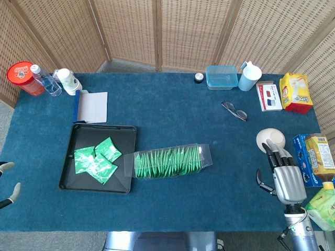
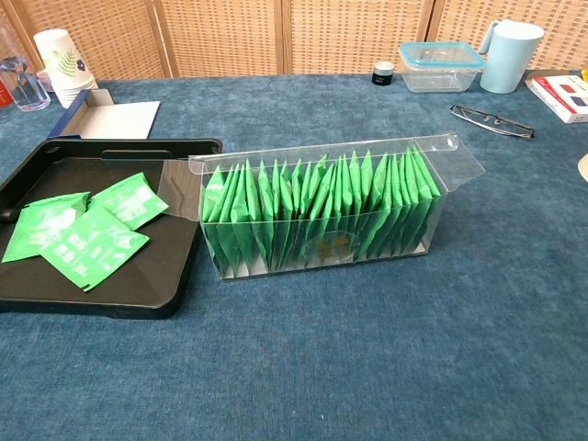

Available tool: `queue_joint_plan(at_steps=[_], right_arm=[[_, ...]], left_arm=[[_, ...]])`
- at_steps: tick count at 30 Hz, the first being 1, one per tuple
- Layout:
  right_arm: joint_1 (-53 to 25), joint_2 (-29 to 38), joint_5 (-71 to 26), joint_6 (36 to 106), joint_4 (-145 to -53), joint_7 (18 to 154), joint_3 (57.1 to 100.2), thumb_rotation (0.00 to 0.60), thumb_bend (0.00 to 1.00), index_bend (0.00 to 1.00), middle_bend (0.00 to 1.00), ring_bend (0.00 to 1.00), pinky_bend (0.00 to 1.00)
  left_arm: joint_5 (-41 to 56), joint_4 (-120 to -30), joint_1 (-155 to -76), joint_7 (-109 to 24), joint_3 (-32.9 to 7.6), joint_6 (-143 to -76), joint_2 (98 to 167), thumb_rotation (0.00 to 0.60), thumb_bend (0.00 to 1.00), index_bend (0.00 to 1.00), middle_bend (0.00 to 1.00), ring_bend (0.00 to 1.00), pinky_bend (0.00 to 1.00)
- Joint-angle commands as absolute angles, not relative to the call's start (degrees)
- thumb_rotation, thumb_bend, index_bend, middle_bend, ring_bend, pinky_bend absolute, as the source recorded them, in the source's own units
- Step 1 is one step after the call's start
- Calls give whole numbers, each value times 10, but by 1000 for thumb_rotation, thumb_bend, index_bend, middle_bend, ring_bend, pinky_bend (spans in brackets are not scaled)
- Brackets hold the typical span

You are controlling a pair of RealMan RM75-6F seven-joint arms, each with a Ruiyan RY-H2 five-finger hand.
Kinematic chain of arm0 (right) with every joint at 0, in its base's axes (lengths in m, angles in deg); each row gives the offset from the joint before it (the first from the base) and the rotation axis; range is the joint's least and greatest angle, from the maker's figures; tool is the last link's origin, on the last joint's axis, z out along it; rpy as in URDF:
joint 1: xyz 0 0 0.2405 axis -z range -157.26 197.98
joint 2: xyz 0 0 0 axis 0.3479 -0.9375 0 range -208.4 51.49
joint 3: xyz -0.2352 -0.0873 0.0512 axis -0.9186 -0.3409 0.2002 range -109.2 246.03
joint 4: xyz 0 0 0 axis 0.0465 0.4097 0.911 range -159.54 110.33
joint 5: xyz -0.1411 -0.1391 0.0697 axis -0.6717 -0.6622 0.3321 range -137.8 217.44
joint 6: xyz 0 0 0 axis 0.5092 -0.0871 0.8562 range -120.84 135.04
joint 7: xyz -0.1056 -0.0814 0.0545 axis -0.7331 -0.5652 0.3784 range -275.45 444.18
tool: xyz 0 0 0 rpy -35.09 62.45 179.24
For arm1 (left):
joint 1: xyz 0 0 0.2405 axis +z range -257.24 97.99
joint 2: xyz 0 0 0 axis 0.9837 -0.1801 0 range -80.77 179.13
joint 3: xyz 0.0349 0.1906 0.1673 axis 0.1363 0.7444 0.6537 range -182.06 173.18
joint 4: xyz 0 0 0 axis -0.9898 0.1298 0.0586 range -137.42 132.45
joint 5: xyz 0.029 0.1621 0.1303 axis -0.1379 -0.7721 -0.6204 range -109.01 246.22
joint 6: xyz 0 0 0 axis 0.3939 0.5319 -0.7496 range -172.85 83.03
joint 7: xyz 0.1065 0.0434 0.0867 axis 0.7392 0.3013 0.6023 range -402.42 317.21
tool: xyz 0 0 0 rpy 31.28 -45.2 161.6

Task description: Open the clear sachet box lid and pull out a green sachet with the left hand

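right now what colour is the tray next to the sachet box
Black tray, clearest in the chest view.

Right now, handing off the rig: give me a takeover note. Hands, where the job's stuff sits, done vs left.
Left hand: only fingertips show at the table's left edge, holding nothing.
Right hand: raised over the table at far right, fingers extended, empty.
Clear sachet box: mid-table beside the black tray, lid flaps open, still packed with upright green sachets.
Done: lid open; loose green sachets already lie in the tray.
Left: reach in with the left hand and pull out a sachet.
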State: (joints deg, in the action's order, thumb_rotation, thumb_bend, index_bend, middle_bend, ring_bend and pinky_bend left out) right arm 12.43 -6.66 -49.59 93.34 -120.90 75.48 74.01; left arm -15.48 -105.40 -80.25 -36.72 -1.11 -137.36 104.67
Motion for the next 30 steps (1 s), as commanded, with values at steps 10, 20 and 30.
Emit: queue_joint_plan(at_steps=[10,20,30], right_arm=[[126,-67,-501,937,-1208,767,735,245,583,0,83,109,166],[138,-68,-502,954,-1213,775,731,245,583,0,83,109,166],[145,-69,-503,963,-1228,758,730,245,583,0,83,109,166]], left_arm=[[-164,-1056,-801,-367,-16,-1362,1043,344,375,237,233,144,299],[-194,-1070,-842,-383,-31,-1311,1038,293,375,237,233,145,299],[-238,-1104,-978,-396,-68,-1146,1025,241,375,237,233,145,299]])
